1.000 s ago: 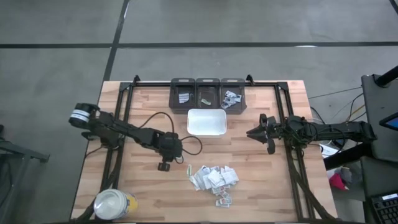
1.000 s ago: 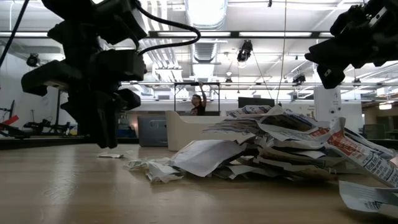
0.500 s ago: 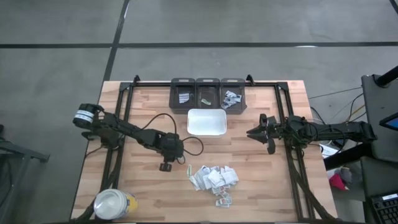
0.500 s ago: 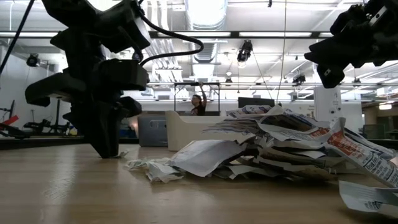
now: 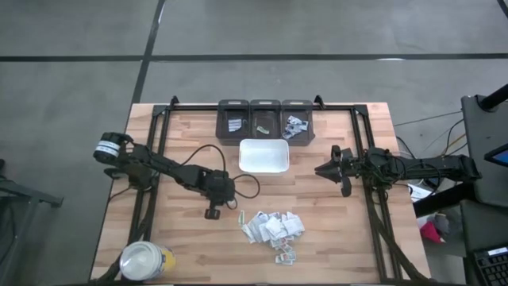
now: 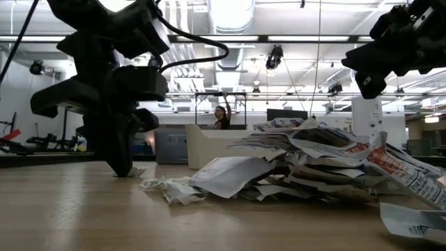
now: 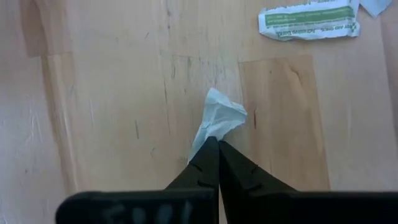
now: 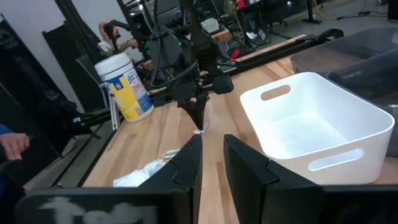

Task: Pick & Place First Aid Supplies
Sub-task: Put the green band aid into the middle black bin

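Left gripper: your left gripper (image 7: 217,144) is down at the tabletop, just left of the pile, its fingers pinched together on the edge of a small white packet (image 7: 219,119). In the low view the tips meet the wood at that packet (image 6: 134,171).

Right gripper: your right gripper (image 5: 323,170) hangs above the table on the right, beside the white tray (image 5: 263,156), with only a narrow gap between its fingers and nothing in them.

Supplies: the main pile of packets (image 5: 273,227) lies near the front edge, right of the left gripper. One green-printed sachet (image 7: 308,22) lies apart from the pinched packet. Some packets already lie in the dark bins (image 5: 265,117) at the far edge.

Step in hand: lifting the pinched packet clear, in my judgement.

How to do it well: raise straight up before you travel. The hold is on a crumpled corner only, so move slowly and check the packet comes with the fingers.

Risk: a thin paper edge may slip out. If it drops, take it again nearer its middle.

Other item: a yellow jar (image 5: 144,260) with a white lid stands at the near left corner, well clear of your path.
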Controlling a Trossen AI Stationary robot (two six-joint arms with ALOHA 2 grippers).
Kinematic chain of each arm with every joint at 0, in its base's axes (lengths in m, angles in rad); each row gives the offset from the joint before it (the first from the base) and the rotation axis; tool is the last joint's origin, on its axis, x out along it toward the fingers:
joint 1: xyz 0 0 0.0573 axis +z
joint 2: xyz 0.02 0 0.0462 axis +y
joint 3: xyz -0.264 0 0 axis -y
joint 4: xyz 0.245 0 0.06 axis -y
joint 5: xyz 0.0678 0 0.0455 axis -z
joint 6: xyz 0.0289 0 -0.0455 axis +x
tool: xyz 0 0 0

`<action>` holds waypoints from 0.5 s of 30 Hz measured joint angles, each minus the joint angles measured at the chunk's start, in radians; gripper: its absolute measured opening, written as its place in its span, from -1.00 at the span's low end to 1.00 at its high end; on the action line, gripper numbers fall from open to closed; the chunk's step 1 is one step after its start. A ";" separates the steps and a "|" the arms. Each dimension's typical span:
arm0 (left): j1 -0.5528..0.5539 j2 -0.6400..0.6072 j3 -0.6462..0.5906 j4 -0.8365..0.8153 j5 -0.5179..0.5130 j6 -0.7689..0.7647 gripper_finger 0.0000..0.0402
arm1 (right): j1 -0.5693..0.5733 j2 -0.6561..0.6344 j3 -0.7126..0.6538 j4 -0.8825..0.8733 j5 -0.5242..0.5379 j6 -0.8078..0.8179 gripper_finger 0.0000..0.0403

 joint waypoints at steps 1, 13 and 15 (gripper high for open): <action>0.001 -0.012 0.002 -0.005 0.004 0.000 -0.99 | 0.000 0.000 0.000 0.000 0.000 0.001 -0.67; 0.011 -0.313 0.106 -0.101 0.035 0.066 -1.00 | 0.000 0.001 0.000 -0.001 0.003 0.000 -0.57; 0.011 -0.354 0.141 -0.081 -0.028 0.094 -1.00 | 0.000 0.000 0.000 -0.001 0.003 0.000 -0.57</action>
